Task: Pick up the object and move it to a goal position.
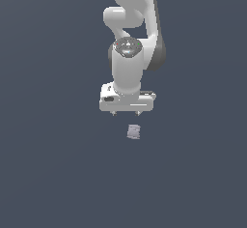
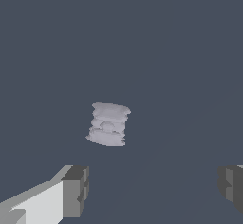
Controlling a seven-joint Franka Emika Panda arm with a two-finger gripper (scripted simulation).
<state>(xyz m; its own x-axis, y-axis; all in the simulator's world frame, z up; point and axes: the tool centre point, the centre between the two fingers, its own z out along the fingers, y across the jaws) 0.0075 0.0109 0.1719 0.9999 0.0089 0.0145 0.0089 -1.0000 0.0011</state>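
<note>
Object (image 1: 133, 132) sits on the flat dark grey surface (image 1: 48, 174), just below centre of the exterior frame, clear of everything. Pale grey-lavender, blocky, faint horizontal ridges across it, standing slightly tilted as far as I can tell at this resolution.

My gripper (image 1: 126, 113) hangs above the object in the exterior frame, near it but not touching, and the object lies a little toward the exterior view's right of my hand's midline. White hand body is much wider than the object. Only two short finger stubs show under it there.

Wrist view: object (image 2: 108, 124) is mid-frame, ridges plain to see. My fingers (image 2: 76, 190) are spread wide, one dark grey pad near each lower corner of the frame, bare surface between them. Nothing held. Object lies beyond the fingertips, closer to one pad than the other, no contact with either.

Arm (image 1: 132, 24) comes down from the top centre of the exterior frame.
</note>
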